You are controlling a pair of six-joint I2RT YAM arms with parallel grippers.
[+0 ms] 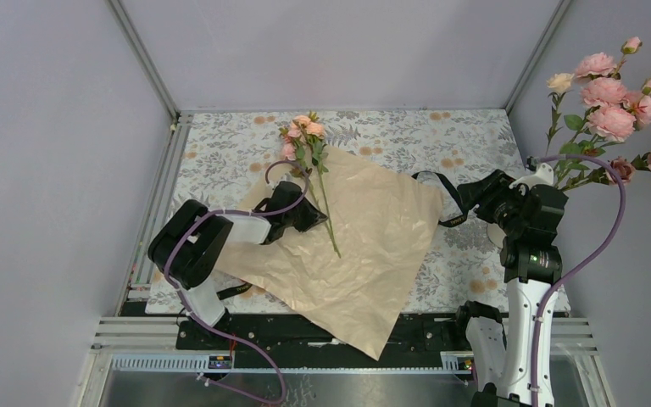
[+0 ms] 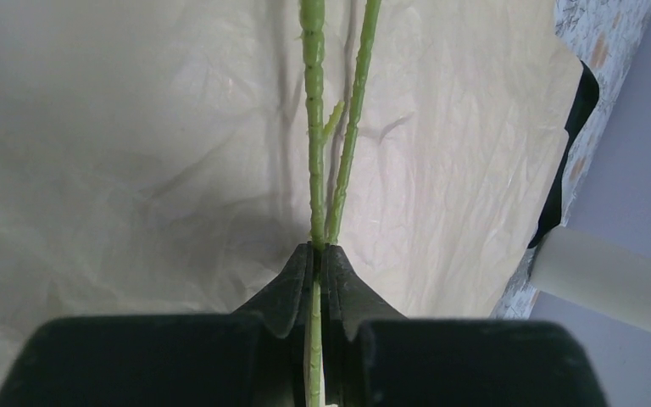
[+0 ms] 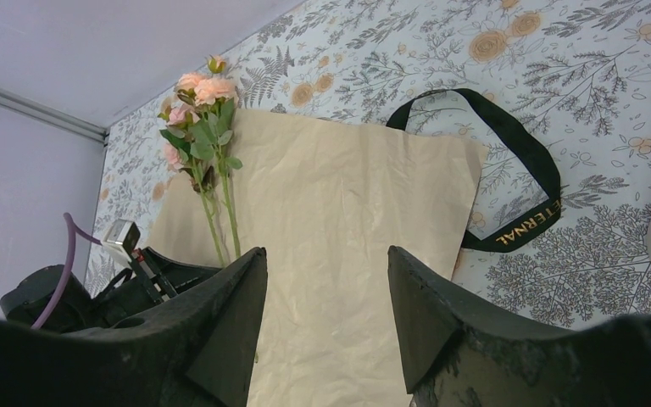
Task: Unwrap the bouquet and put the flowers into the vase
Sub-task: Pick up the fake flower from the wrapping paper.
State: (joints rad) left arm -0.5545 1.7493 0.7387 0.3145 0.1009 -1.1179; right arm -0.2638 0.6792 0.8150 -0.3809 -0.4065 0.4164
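Observation:
The wrapping paper (image 1: 364,246) lies unfolded and flat on the table, tan side up. On its left part lie two flowers (image 1: 303,136), peach and pink blossoms toward the back, thin green stems (image 2: 314,127) running forward. My left gripper (image 1: 315,214) is shut on one stem (image 2: 314,339), and the second stem runs just beside its tips (image 2: 318,250). My right gripper (image 3: 326,250) hovers open just beyond the paper's right corner with nothing between its fingers. The cream vase (image 2: 610,275) stands at the right, mostly hidden behind the right arm in the top view. Several pink roses (image 1: 608,97) rise from it.
A black ribbon (image 3: 517,170) printed with gold letters lies looped on the floral tablecloth (image 1: 407,131) by the paper's right corner (image 1: 441,191). Grey walls and metal frame rails close in the table on three sides. The paper's front corner overhangs the near edge.

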